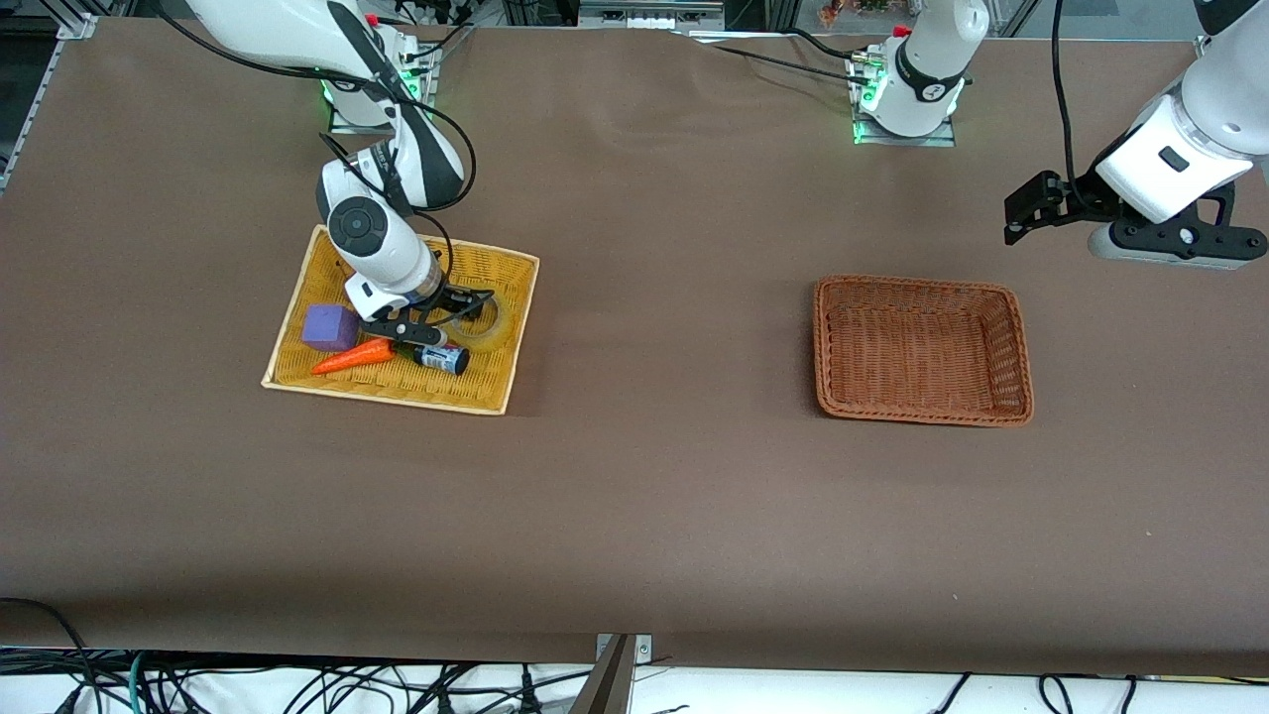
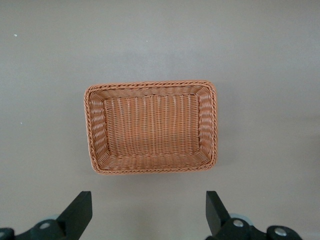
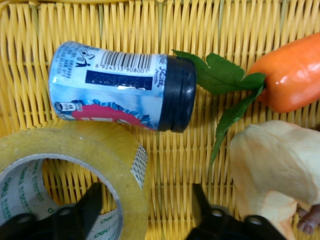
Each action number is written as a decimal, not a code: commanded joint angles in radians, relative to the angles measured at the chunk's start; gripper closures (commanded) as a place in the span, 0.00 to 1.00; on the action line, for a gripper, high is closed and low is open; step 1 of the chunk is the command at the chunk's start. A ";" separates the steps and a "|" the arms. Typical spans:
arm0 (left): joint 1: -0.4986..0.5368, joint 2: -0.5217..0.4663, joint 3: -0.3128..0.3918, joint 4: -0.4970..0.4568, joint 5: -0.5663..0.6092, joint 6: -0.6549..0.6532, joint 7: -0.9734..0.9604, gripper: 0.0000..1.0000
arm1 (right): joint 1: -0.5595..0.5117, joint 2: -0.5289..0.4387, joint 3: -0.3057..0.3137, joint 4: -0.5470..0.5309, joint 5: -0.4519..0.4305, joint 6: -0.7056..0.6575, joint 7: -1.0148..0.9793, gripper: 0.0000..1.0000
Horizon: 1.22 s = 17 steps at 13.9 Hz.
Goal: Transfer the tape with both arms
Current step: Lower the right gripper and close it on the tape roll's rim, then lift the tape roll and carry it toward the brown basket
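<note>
- The brown tabletop [image 1: 634, 516] carries two baskets, well apart: a yellow wicker tray [image 1: 496, 382] toward the right arm's end and a brown wicker basket [image 1: 922, 349] toward the left arm's end.
- The right arm [image 1: 382, 233] reaches down into the yellow tray; the left arm [image 1: 1185, 149] waits up in the air, near the brown basket.
- The brown basket [image 2: 152, 127] holds nothing.
- The left hand [image 2: 147, 215] hovers with its fingers [image 2: 77, 212] spread wide, gripping nothing.
- The right hand [image 3: 147, 212] is low in the yellow tray [image 3: 165, 150], open, with one finger [image 3: 92, 202] inside the hollow of the tape [image 3: 95, 150] and the other outside its wall, not yet closed on it.
- The tape [image 1: 493, 319] lies flat in the tray.
- A purple block [image 1: 329, 327], a toy carrot [image 1: 352, 357] and a small blue-labelled bottle [image 1: 443, 358] lie in the same tray; the bottle [image 3: 122, 85] lies on its side just beside the tape, its black cap toward the carrot's green leaves [image 3: 225, 80].
</note>
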 commanded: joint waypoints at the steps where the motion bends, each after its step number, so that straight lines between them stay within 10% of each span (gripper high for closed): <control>1: -0.010 0.013 0.002 0.032 0.028 -0.023 -0.007 0.00 | 0.003 -0.017 0.003 -0.005 0.003 0.008 -0.006 1.00; 12: -0.011 0.015 0.001 0.032 0.028 -0.022 -0.004 0.00 | 0.003 -0.139 0.035 0.288 0.006 -0.467 0.015 1.00; 17: -0.010 0.015 0.001 0.032 0.028 -0.022 -0.004 0.00 | 0.088 0.006 0.142 0.511 0.003 -0.477 0.321 1.00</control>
